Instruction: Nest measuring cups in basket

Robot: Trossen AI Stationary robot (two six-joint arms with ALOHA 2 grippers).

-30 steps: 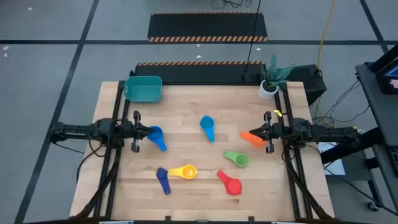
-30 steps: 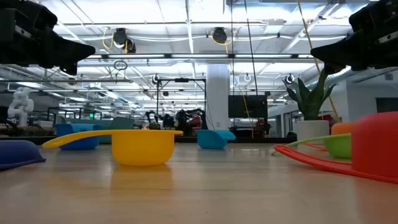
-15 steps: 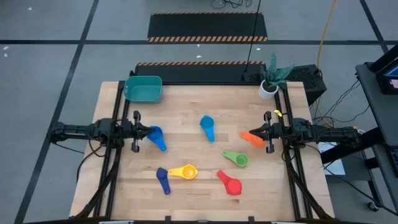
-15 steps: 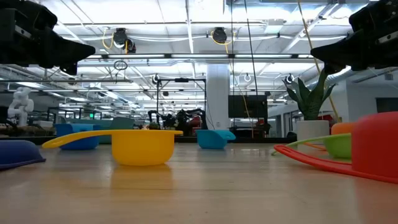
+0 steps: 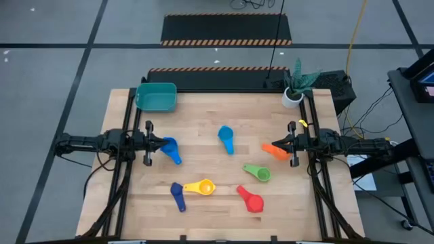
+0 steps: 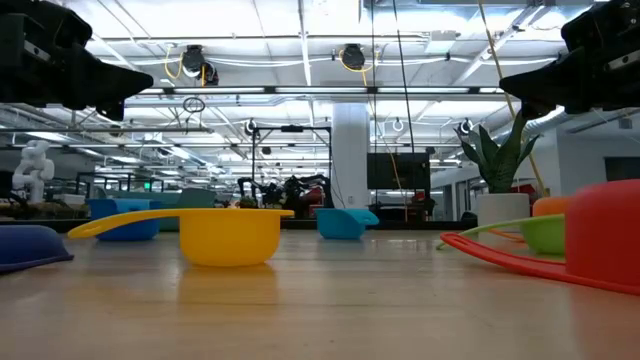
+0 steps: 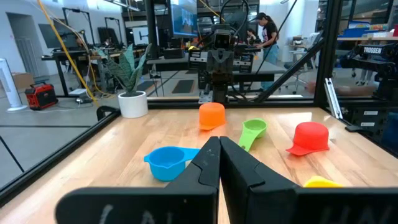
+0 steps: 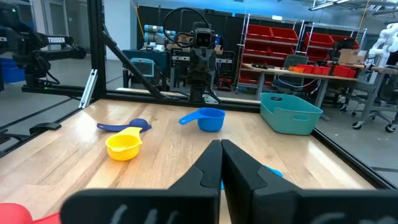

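Note:
Seven measuring cups lie apart on the wooden table: blue (image 5: 171, 150), light blue (image 5: 226, 137), orange (image 5: 275, 150), green (image 5: 258, 173), yellow (image 5: 201, 187), dark blue (image 5: 178, 196) and red (image 5: 250, 200). The teal basket (image 5: 156, 97) stands at the far left corner with nothing in it. My left gripper (image 5: 165, 142) is shut and hovers over the blue cup at the table's left side. My right gripper (image 5: 272, 145) is shut and hovers over the orange cup at the right side. In the low view both grippers (image 6: 148, 80) (image 6: 503, 85) hang well above the tabletop.
A white plant pot (image 5: 292, 97) stands at the far right corner. Black frame rails run along the table's left and right sides under the arms. Bare wood lies between the basket and the light blue cup. A person stands far off in the room (image 7: 266, 31).

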